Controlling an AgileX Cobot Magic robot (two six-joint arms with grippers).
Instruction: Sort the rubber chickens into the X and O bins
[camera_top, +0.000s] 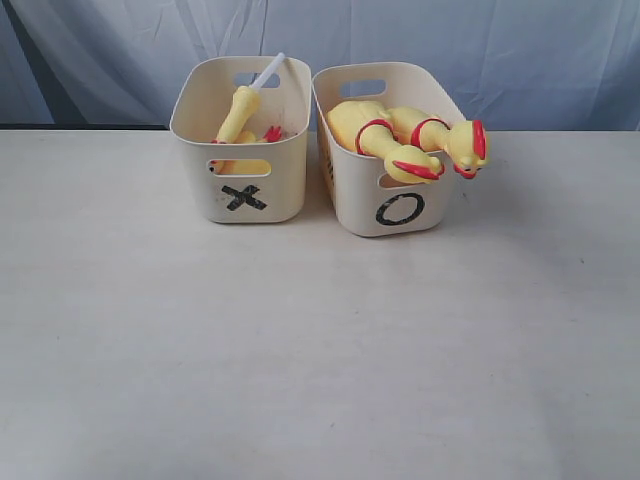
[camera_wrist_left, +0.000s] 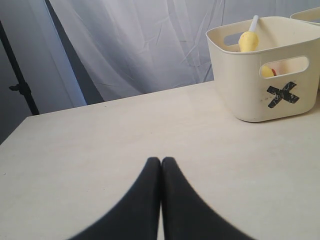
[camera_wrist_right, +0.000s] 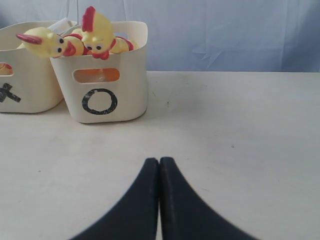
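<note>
Fat chickens (camera_top: 395, 152) overhanging O bin (camera_top: 355, 195) rim, X bin (camera_top: 285, 190) just beside; surface (camera_top: 300, 350) lying open; left end effector (camera_wrist_left: 161, 165), right end effector (camera_wrist_right: 159, 165) each holding fingers together.

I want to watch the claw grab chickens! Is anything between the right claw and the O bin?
Nothing visible. Only bare table lies between the shut right claw and the O bin, where two chickens hang their heads over the rim.
</note>
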